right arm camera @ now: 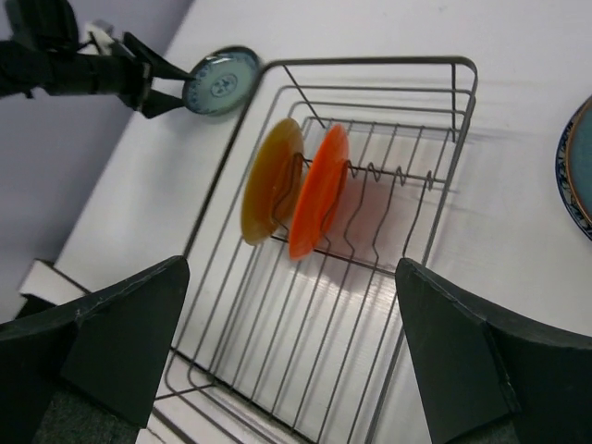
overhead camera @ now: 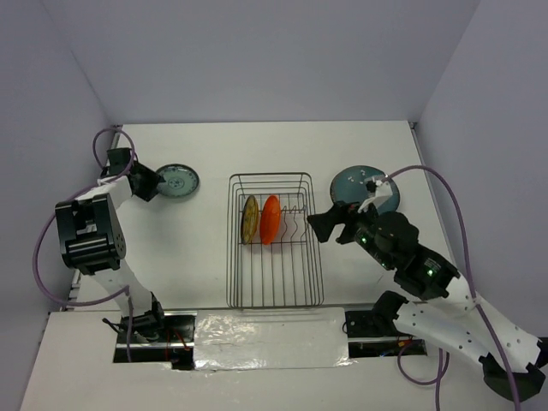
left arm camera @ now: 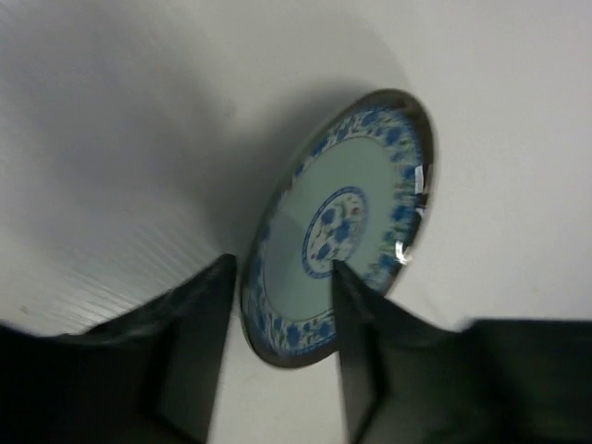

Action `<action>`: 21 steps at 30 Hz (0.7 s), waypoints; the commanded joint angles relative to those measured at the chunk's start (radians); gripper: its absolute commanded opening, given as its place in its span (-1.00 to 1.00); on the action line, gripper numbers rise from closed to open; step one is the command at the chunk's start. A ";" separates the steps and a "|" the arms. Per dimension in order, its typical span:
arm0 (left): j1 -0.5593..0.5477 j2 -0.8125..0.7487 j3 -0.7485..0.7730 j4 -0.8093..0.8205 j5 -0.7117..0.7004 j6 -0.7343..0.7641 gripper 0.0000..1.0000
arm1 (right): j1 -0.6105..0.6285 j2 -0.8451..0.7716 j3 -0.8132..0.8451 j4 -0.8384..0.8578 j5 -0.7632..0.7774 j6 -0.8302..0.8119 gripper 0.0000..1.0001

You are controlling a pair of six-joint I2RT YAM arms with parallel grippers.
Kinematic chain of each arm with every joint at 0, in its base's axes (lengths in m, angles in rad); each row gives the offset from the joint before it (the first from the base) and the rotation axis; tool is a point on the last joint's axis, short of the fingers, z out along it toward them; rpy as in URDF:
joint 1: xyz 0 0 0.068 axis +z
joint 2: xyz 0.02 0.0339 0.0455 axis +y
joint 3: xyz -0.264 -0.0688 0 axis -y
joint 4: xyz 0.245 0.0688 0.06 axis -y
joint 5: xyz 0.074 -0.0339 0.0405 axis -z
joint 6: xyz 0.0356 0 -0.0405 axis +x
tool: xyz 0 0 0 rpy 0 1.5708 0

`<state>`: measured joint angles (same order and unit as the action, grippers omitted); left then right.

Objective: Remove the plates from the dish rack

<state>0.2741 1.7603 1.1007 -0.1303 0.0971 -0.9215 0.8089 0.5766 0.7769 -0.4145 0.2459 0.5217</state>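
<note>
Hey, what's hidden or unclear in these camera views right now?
- Left wrist view: the blue patterned plate's near rim is hidden behind the left gripper's blurred fingers; contact unclear.
- Right wrist view: teal plate cut off by the right edge.
- Top view: dish rack tines too fine to count.
</note>
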 commanded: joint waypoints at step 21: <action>-0.076 -0.644 0.018 -0.418 -0.193 0.335 0.98 | 0.107 1.075 0.657 -0.317 0.423 0.178 0.27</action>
<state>0.2493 1.2083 1.2163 -0.5678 -0.2077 -0.7567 0.9001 1.6001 1.3617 -0.6800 0.5804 0.6636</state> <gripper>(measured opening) 0.993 0.686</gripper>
